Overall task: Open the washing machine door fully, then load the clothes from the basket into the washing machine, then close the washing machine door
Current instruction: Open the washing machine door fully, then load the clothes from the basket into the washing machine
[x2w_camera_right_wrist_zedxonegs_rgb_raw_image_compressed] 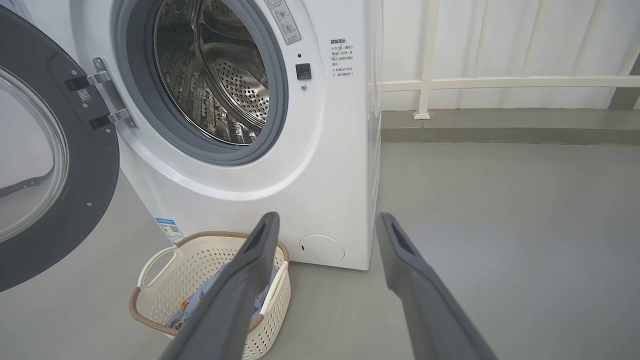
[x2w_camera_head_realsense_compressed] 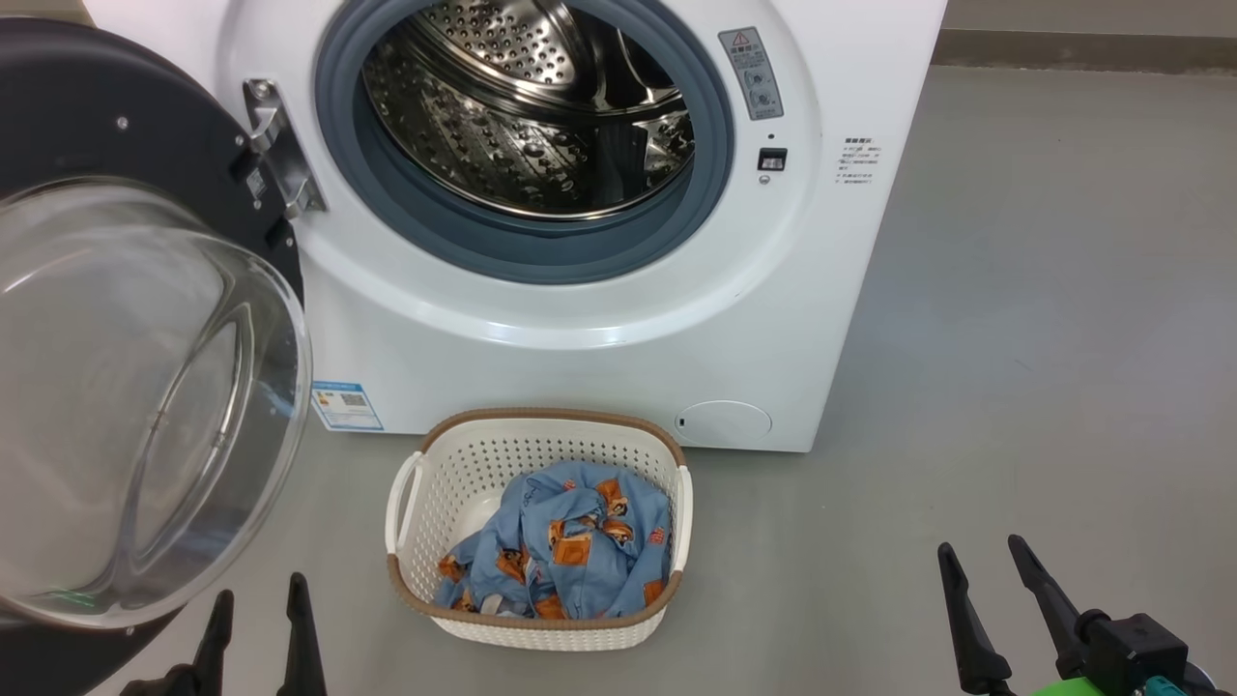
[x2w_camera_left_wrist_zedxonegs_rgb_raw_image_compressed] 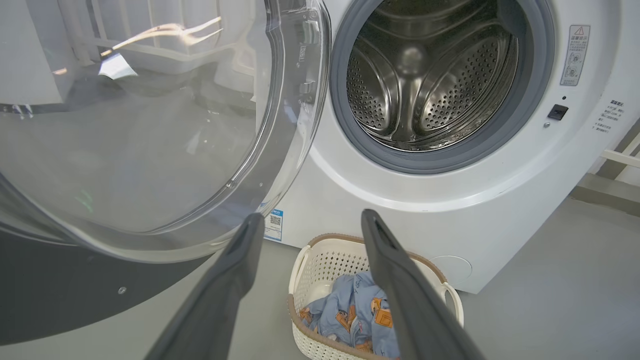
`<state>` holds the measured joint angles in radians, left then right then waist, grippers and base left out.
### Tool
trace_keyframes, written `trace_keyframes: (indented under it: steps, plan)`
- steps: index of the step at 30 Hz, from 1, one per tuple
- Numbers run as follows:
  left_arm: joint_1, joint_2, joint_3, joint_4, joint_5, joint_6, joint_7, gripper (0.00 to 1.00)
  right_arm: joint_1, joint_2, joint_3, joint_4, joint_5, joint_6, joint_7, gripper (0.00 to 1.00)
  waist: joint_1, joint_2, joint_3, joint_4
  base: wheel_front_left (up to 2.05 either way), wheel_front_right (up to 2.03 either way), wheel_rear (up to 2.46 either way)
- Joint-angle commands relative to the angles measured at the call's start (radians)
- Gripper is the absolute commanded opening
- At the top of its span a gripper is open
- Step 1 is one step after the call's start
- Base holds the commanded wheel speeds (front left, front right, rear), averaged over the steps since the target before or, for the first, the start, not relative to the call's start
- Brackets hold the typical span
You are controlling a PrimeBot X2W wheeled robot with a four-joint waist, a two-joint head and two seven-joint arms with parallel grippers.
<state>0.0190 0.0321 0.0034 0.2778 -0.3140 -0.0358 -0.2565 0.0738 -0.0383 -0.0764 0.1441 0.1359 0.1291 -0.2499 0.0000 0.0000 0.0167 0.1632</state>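
Head view: finds the washing machine (x2w_camera_head_realsense_compressed: 599, 377) at twelve o'clock, mouth bare to the steel drum (x2w_camera_head_realsense_compressed: 522, 126). Finds the washing machine door (x2w_camera_head_realsense_compressed: 145, 387) swung wide on its hinge at nine o'clock, glass bowl bulging toward the camera. Puts the basket (x2w_camera_head_realsense_compressed: 464, 474) on the grey floor (x2w_camera_head_realsense_compressed: 1044, 338) at six o'clock, just before the machine's front, with the clothes (x2w_camera_head_realsense_compressed: 570, 551) heaped inside, more toward its right side. Shows the left hand (x2w_camera_head_realsense_compressed: 261, 590) at seven o'clock and the right hand (x2w_camera_head_realsense_compressed: 980, 546) at five o'clock, fingers apart on both, gripping nothing, clear of the basket.

Left wrist view: looks along spread fingers; door glass at ten o'clock, drum at one o'clock, basket and clothes at six o'clock, low between the fingers.

Right wrist view: looks along spread fingers, nothing between them; machine at eleven o'clock, basket at seven o'clock, partly behind one finger, white railing (x2w_camera_right_wrist_zedxonegs_rgb_raw_image_compressed: 500, 82) at two o'clock.
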Motion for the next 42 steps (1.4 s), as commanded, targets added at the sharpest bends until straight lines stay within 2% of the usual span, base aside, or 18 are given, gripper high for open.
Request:
trace_keyframes:
  steps: [1, 42]
  plan:
    - [-0.015, 0.018, 0.034, -0.016, 0.014, 0.000, -0.005, 1.00, -0.022, -0.012, 0.027, -0.020, 0.006, 0.002, -0.012, 1.00, 0.0000, 0.0000, 0.001, -0.002, 0.00, 0.00, 0.00]
    - [-0.020, 0.018, 0.036, 0.032, 0.032, -0.022, -0.005, 1.00, -0.021, -0.012, 0.025, -0.021, 0.008, 0.002, -0.012, 1.00, 0.0000, 0.0000, 0.013, -0.027, 0.08, -0.08, 0.00]
